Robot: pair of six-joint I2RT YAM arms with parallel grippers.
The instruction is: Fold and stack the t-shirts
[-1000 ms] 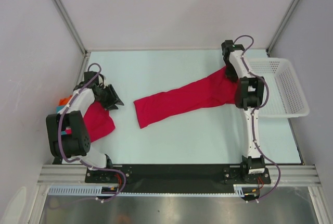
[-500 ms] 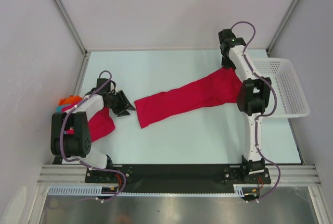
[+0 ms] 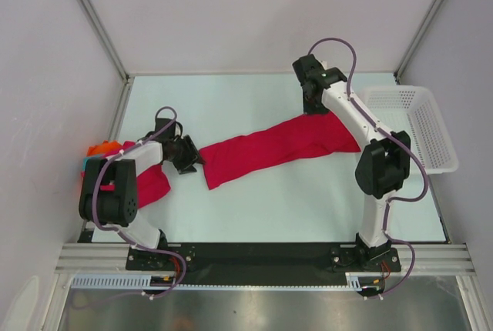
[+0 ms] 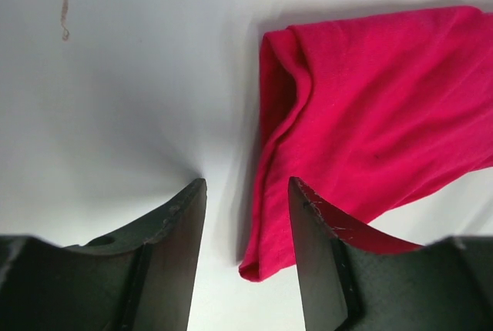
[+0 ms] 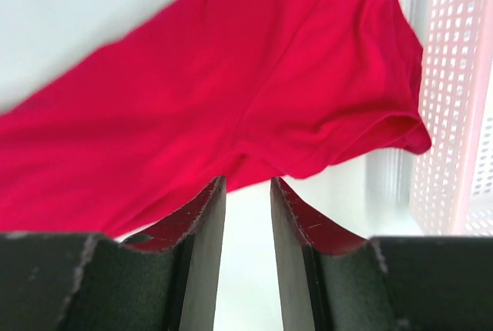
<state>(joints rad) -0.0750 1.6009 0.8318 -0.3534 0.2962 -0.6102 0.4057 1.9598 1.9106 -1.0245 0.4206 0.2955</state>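
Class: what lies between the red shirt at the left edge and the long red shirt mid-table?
The left gripper, jaws open, over bare table. The top view shows it between the left red shirt and the long red shirt.

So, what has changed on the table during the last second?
The right gripper let go of the shirt's right end and moved up and left, still over the cloth; that end now lies flatter. The left gripper reached right, up to the shirt's left end, open and empty. The rest of the shirt, the red pile and the basket stayed put.
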